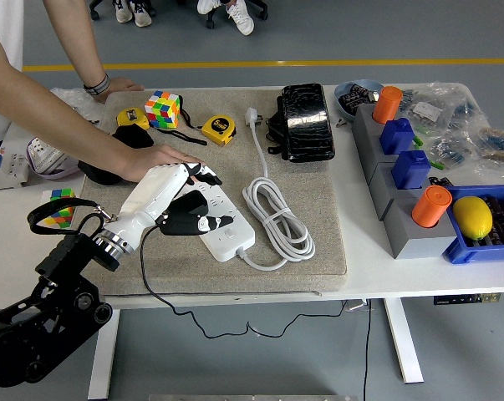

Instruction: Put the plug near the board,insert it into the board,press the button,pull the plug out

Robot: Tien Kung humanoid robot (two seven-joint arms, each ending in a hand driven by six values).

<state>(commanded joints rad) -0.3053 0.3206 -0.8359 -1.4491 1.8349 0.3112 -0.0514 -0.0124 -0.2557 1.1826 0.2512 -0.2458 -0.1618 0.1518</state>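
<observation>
Showing no legible brand or writing on any item at this size. Reaching in from the near left, the robot's white-shelled left hand (170,200) with black fingertips (208,177), hovering over the left part of the white rectangular power strip board (222,224) lying on the grey felt mat (318,217). Stretching fingers out past the black plug adapter (187,213), pressed against the board's upper face beneath the palm; thumb stretching right along the near edge. Running the board's long axis diagonally, from far left toward near right, with its coiled white cable (277,213) lying just to the right. Trailing a thin black cord (148,288) from the plug toward the near table edge. Resting flat at the board's far-left end, a person's hand (155,157), just beside the robot's knuckles. Sitting far beyond, a multicoloured puzzle cube (163,109) and a yellow tape measure (219,129).
</observation>
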